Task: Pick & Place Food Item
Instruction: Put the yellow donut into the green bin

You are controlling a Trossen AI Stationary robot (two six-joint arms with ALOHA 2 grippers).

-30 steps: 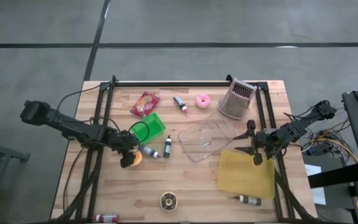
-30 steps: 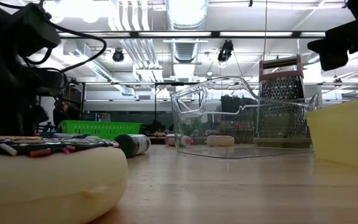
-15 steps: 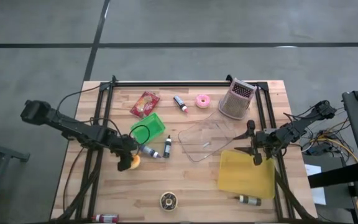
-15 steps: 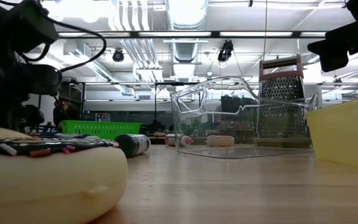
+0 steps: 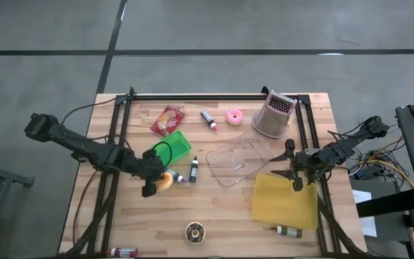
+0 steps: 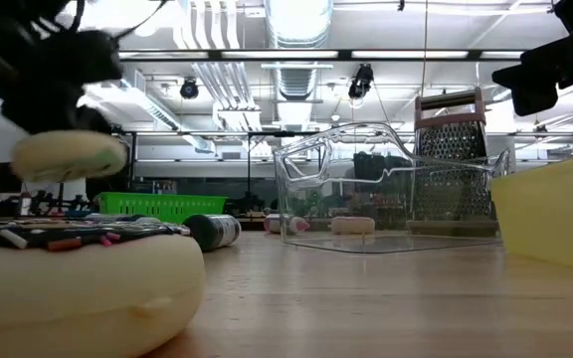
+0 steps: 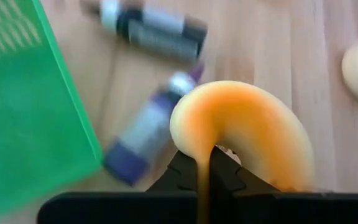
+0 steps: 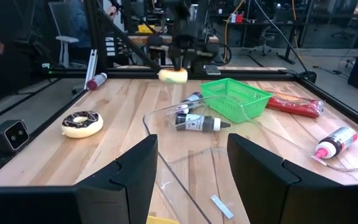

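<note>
The food item, a yellow-orange glazed ring like a doughnut (image 5: 166,181), hangs above the table's left half, just near of the green basket (image 5: 171,147). My left gripper (image 5: 152,187) is shut on it; the low view shows the ring (image 6: 68,155) off the wood, and the right wrist view shows it (image 8: 173,75) under the fingers. My right gripper (image 5: 292,170) waits open over the table's right side, beside the clear plastic container (image 5: 241,160). My left gripper pinches the ring's wall (image 7: 202,163) between its two shut fingers, on the side nearest the wrist. The fingers come from above, pointing down. The ring is lifted clear of the table and arches away from the fingertips (image 7: 185,169).
Two small dark bottles (image 5: 184,173) lie right beside the held ring. A chocolate sprinkled doughnut (image 5: 195,232) sits near the front edge. A yellow tray (image 5: 286,201), a metal grater (image 5: 274,114), a red packet (image 5: 167,119), a pink roll (image 5: 233,115) and more bottles (image 5: 288,231) are spread around.
My left gripper has shut on the yellow-orange ring and gone up with it. The ring, which lay on the wood a second ago, now hangs clear of the table, shifted a little toward the table's right.
</note>
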